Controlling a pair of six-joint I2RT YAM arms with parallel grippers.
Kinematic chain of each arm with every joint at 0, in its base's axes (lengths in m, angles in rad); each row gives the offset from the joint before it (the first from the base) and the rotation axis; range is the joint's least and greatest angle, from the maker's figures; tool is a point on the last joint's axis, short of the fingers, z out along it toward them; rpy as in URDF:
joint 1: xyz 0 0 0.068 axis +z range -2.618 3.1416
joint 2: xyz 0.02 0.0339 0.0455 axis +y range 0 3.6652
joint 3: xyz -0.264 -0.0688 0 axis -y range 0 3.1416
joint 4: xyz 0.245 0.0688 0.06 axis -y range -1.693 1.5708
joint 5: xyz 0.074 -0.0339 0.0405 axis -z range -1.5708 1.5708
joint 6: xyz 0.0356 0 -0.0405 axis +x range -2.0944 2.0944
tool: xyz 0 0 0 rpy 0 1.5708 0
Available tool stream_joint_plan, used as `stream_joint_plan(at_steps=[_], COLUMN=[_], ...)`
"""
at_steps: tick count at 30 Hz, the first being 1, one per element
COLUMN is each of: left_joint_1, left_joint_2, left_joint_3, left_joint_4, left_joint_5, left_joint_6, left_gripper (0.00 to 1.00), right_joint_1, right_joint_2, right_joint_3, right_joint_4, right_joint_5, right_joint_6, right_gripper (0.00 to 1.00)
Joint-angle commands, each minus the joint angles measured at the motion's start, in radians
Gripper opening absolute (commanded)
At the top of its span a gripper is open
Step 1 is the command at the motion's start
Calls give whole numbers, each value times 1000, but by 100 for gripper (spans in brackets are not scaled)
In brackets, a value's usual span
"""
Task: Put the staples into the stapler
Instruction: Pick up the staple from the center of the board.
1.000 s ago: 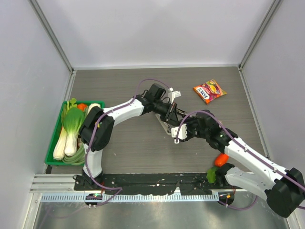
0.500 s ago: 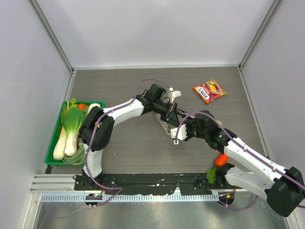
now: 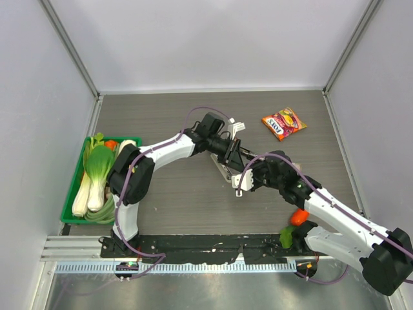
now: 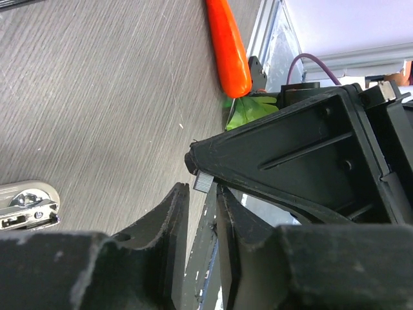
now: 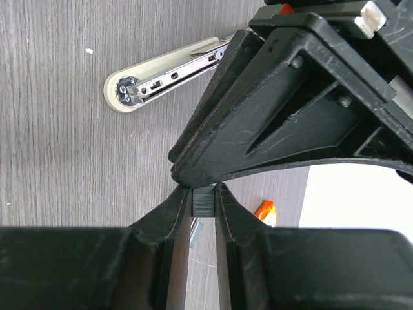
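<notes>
Pinching a short ribbed strip of staples between its fingertips, the right gripper holds it over the middle of the table, tip to tip with the left gripper. The left jaws stand slightly apart on either side of the strip's end; whether they touch it cannot be told. Just beside the pair lies the stapler, its metal rail showing and its far part hidden behind the left fingers.

The step in hand looks like passing the strip to the right arm. To do it well, the right grip should sit square on the strip, and the left jaws should spread fully clear before either arm draws off, since a sideways tug could twist or snap the strip. The strip then likely needs turning legs down, lining up along the rail, and lowering in gently rather than pressing.

A carrot lies near the right arm's base, a packet sits well apart at the far right, and a tray of greens stands at the left edge.
</notes>
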Motion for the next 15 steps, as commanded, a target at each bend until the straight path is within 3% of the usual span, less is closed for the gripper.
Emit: stream_joint_plan(at_steps=[1,7,15], left_joint_1=[7,45,169], left_joint_2=[-66,-121,-262], left_joint_3=[6,12,-14], left_joint_4=[50,43,35], left_joint_5=[33,25,13], left_joint_6=[1,6,29], left_gripper=[29,53,63], right_joint_1=[9,9,5], right_joint_2=[-22,-32,-39], right_joint_3=[-4,-4,7], right_joint_4=[16,10,4], right_joint_5=[6,25,49], right_joint_6=[-8,1,36], right_gripper=[15,14,13])
